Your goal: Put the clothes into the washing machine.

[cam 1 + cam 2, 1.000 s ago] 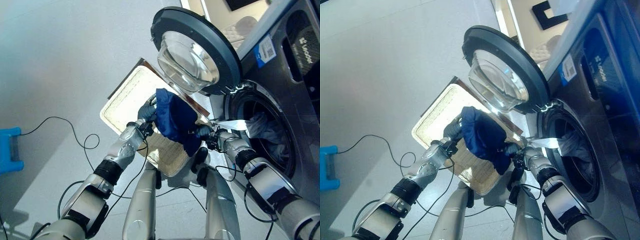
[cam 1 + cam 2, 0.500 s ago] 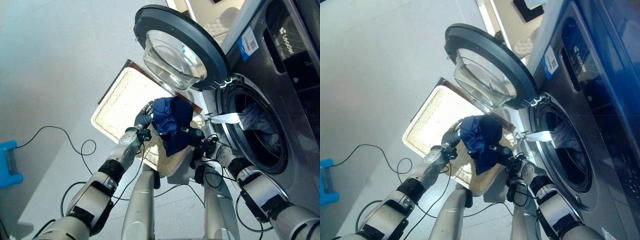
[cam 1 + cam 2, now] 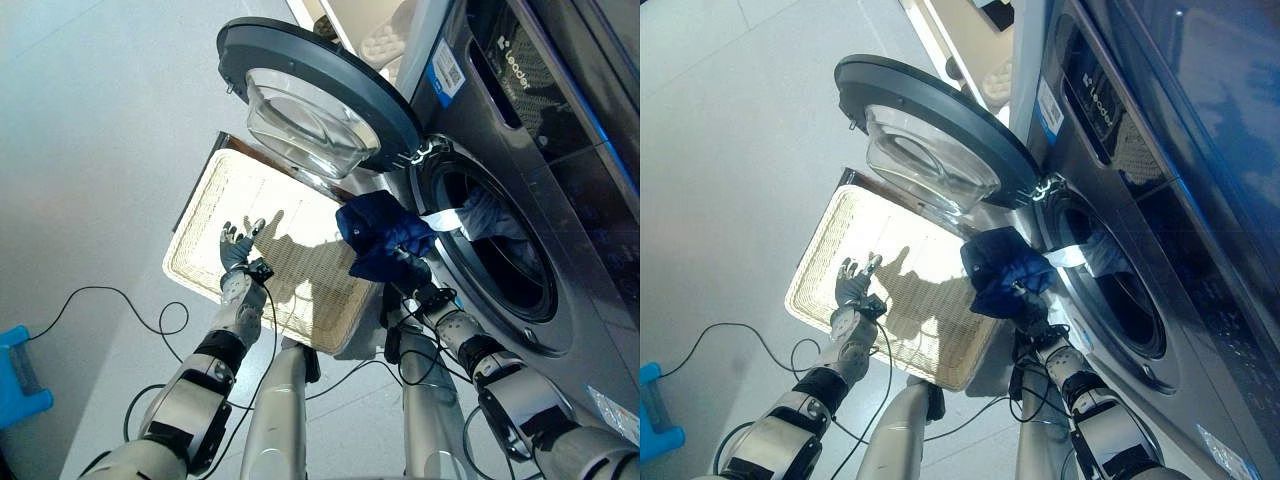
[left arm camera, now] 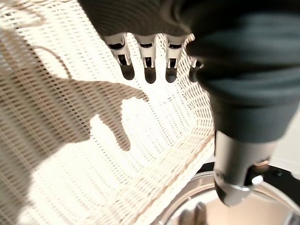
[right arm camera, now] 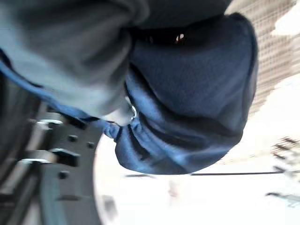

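The left hand's (image 3: 236,248) fingers (image 4: 146,70) are now spread and straight over the bare basket (image 3: 200,225), having let go of the dark blue garment (image 3: 380,235) they gripped a second ago, while the right hand (image 3: 412,272) has carried it up beside the drum opening; that hand's fingers are buried under the cloth, so I cannot tell their grip. One washing machine (image 3: 540,130) with its one door (image 3: 312,95) swung open, one woven basket, and one crumpled blue garment bunched above the right hand, with pale laundry (image 3: 485,215) already inside the drum just beyond it.
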Controlling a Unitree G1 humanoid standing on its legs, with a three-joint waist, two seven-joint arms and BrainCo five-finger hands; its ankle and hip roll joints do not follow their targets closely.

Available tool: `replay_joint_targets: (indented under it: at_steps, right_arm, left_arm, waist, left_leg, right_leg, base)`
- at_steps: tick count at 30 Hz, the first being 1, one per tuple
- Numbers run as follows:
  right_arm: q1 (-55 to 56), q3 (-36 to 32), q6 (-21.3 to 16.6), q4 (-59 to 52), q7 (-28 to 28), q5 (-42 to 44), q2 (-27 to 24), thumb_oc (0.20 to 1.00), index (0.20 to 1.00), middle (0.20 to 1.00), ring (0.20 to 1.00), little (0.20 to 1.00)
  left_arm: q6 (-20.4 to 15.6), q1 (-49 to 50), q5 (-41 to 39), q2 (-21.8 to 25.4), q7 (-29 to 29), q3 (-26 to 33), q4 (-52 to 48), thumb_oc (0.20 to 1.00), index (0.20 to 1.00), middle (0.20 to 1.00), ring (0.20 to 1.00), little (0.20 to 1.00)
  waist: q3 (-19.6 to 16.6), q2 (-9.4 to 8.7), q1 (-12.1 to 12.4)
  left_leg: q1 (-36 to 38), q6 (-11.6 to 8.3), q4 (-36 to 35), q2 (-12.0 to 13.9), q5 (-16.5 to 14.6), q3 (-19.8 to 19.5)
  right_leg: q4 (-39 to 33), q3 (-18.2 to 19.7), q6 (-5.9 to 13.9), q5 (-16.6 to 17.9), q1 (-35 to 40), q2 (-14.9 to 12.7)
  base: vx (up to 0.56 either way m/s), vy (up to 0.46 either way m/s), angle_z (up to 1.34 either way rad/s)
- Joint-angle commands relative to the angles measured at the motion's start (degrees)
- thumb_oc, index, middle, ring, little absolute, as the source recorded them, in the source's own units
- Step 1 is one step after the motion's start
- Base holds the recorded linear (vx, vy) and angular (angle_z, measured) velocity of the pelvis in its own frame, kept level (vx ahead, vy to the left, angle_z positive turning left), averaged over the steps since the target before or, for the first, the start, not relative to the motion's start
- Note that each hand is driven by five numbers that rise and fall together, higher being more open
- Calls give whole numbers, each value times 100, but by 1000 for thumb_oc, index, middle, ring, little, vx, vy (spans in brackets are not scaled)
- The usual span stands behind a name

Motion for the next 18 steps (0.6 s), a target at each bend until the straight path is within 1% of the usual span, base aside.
replay_joint_targets:
  at_steps: [1, 2, 3, 4, 5, 6, 8, 9, 10, 12, 15, 17, 18]
  right_arm:
    - [-125, -217, -441, -330, 147, 959, 9, 200, 200, 200, 200, 200]
    - [-107, -245, -510, -351, 163, 1051, 18, 200, 200, 200, 200, 200]
    - [-78, -326, -743, -419, 194, 1404, 59, 200, 200, 200, 200, 200]
    - [-69, -350, -762, -444, 208, 1436, 68, 200, 200, 200, 200, 200]
    - [-53, -477, -1003, -523, 221, 1726, 111, 200, 200, 200, 200, 200]
    - [-43, -507, -1065, -541, 219, 1766, 123, 200, 200, 200, 200, 200]
    - [-53, -741, -1427, -601, 313, 2284, 157, 200, 200, 200, 200, 200]
    - [-61, -787, -1463, -618, 316, 2371, 154, 200, 200, 200, 200, 200]
    - [-85, -941, -1579, -661, 357, 2617, 149, 200, 200, 200, 200, 200]
    - [-154, -1323, -1750, -769, 350, 2657, 135, 200, 200, 200, 200, 200]
    - [-270, -1598, -1963, -849, 329, 2657, 111, 200, 200, 200, 200, 200]
    - [-500, -1889, -2288, -959, 243, 2657, 9, 200, 200, 200, 200, 200]
    - [-544, -1957, -2377, -948, 250, 2657, -30, 200, 200, 200, 200, 200]
  left_arm:
    - [-144, -149, 460, -264, 152, 144, 124, 1000, 1000, 1000, 1000, 1000]
    - [-146, -130, 452, -275, 169, 136, 127, 1000, 1000, 1000, 1000, 1000]
    - [-147, -96, 360, -303, 203, 141, 171, 1000, 1000, 1000, 1000, 1000]
    - [-155, -85, 341, -312, 197, 154, 179, 1000, 1000, 1000, 1000, 1000]
    - [-185, -42, 280, -367, 180, 210, 223, 1000, 1000, 1000, 1000, 1000]
    - [-197, -25, 271, -381, 172, 218, 231, 1000, 1000, 1000, 1000, 1000]
    - [-280, 52, 253, -480, 99, 275, 269, 1000, 1000, 1000, 1000, 1000]
    - [-288, 59, 243, -489, 78, 278, 274, 1000, 1000, 1000, 1000, 1000]
    - [-320, 86, 220, -532, 39, 277, 264, 1000, 1000, 1000, 1000, 1000]
    - [-389, 124, 199, -592, -31, 266, 241, 1000, 1000, 1000, 1000, 1000]
    - [-430, 136, 169, -646, -67, 208, 220, 1000, 1000, 1000, 1000, 1000]
    - [-443, 164, 224, -705, -108, 145, 136, 1000, 1000, 1000, 1000, 1000]
    - [-458, 180, 224, -723, -126, 115, 126, 1000, 1000, 1000, 1000, 1000]
  waist:
    - [-117, 333, -178]
    - [-117, 346, -192]
    - [-117, 379, -231]
    - [-117, 387, -240]
    - [-117, 426, -279]
    - [-117, 434, -287]
    - [-117, 507, -334]
    - [-117, 521, -345]
    - [-117, 565, -374]
    - [-117, 645, -408]
    - [-117, 712, -427]
    - [-117, 802, -416]
    - [-117, 825, -409]
  left_leg:
    - [-235, -145, 561, -441, -573, 378]
    - [-230, -147, 563, -442, -577, 390]
    - [-212, -149, 555, -442, -577, 427]
    - [-211, -150, 553, -442, -578, 436]
    - [-223, -149, 550, -440, -582, 474]
    - [-218, -148, 551, -441, -586, 484]
    - [-210, -146, 538, -450, -595, 547]
    - [-209, -148, 540, -449, -600, 561]
    - [-213, -149, 554, -441, -611, 597]
    - [-223, -153, 566, -444, -634, 648]
    - [-232, -155, 572, -454, -650, 662]
    - [-298, -134, 597, -473, -642, 686]
    - [-307, -133, 604, -480, -649, 687]
  right_leg:
    - [-290, -103, 568, -67, 168, 141]
    - [-289, -94, 571, -70, 165, 141]
    - [-305, -64, 576, -63, 165, 145]
    - [-305, -57, 576, -65, 160, 145]
    - [-301, -26, 579, -70, 123, 157]
    - [-295, -16, 581, -76, 120, 158]
    - [-298, 34, 579, -90, 88, 171]
    - [-297, 40, 578, -94, 83, 169]
    - [-284, 61, 576, -101, 58, 162]
    - [-272, 85, 577, -109, 16, 148]
    - [-258, 113, 578, -110, -16, 137]
    - [-233, 134, 566, -71, -105, 122]
    - [-222, 132, 568, -72, -117, 108]
  base:
    - [9, 63, -20]
    - [14, 83, -19]
    - [8, 62, -10]
    - [10, 96, -12]
    - [6, 69, -10]
    - [13, 94, -12]
    - [20, 89, -15]
    - [28, 95, -20]
    - [26, 84, -16]
    - [22, 84, -14]
    - [18, 38, -10]
    - [2, 25, -6]
    - [20, 14, -6]
